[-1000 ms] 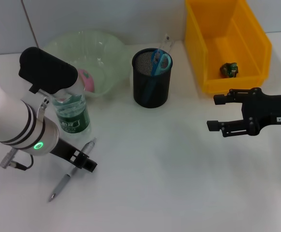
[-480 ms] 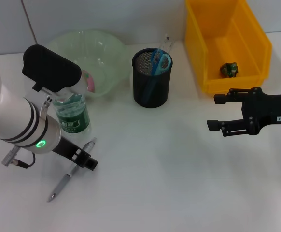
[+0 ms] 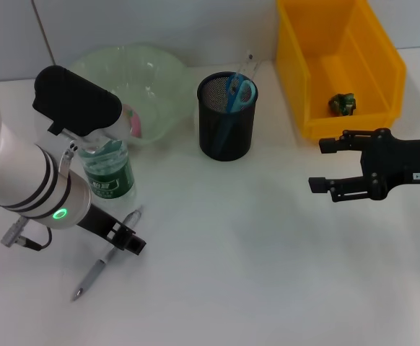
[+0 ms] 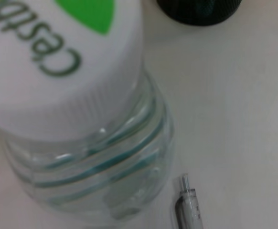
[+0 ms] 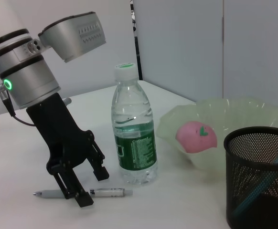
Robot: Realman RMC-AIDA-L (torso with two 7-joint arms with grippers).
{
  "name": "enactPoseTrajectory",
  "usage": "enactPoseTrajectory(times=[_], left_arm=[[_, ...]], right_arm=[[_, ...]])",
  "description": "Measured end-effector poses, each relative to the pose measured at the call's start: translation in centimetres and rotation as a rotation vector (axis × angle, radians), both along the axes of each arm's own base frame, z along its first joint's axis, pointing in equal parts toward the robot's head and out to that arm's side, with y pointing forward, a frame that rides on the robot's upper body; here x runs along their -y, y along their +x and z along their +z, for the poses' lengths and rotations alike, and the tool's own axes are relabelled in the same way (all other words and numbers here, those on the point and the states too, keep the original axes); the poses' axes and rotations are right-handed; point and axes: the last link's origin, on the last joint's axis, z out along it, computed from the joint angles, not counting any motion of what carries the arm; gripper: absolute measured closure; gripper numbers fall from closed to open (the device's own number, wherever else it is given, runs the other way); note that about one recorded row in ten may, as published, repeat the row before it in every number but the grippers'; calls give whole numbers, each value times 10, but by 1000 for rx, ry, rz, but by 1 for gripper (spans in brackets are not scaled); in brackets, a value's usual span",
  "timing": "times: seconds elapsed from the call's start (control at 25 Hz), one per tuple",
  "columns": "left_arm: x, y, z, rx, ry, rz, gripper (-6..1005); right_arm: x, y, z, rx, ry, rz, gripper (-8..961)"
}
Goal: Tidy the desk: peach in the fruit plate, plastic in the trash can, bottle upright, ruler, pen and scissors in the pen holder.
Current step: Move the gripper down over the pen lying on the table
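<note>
The clear water bottle (image 3: 107, 173) stands upright with its white cap on, also seen as the bottle (image 5: 133, 143) in the right wrist view. A grey pen (image 3: 105, 256) lies on the table just in front of it. My left gripper (image 3: 123, 238) is down at the table, open, with one finger on each side of the pen (image 5: 81, 192). The pink peach (image 5: 196, 136) sits in the pale green plate (image 3: 159, 72). The black mesh pen holder (image 3: 226, 119) holds the blue scissors (image 3: 240, 92) and a clear ruler. My right gripper (image 3: 324, 166) hovers open and empty.
A yellow bin (image 3: 369, 65) stands at the back right with a crumpled piece of plastic (image 3: 343, 103) inside. The left wrist view is filled by the bottle cap (image 4: 58, 57), with the pen end (image 4: 187, 207) beside the bottle.
My left arm has hardly moved; its gripper stays at the pen. The right arm has hardly moved.
</note>
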Motion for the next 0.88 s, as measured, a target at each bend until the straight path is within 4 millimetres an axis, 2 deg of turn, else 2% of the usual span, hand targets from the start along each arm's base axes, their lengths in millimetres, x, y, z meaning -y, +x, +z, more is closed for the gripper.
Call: enactPoseTrajectory(times=[0.88], left_arm=[[-2,6,2,-10,-16,-4,304]], right_arm=[[1,0,-1,-2,2,-1,137]])
